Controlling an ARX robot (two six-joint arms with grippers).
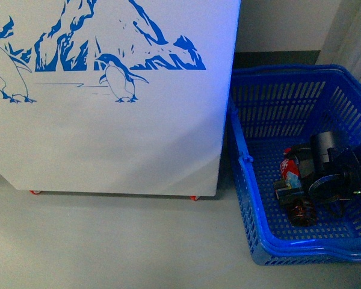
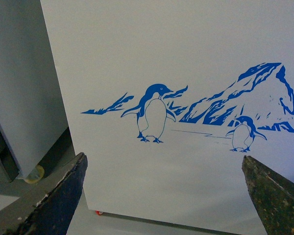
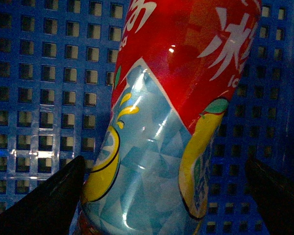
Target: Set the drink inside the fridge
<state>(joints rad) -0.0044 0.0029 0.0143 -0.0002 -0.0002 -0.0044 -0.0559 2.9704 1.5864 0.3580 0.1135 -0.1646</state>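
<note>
Drink [image 1: 292,170]: I see it lying in the blue basket [image 1: 271,96], just right of the fridge [image 1: 108,138]. Right jaws spread either side of it; left jaws spread, facing the fridge's penguin panel.

Front angled down, left wrist shares fridge [image 1: 108,138], right wrist close-up

The drink [image 3: 157,122] is gleaming with a glossy label; the blue basket [image 1: 271,102] is showing perforated plastic; the fridge [image 1: 108,138] is looking smooth and matt.
</note>
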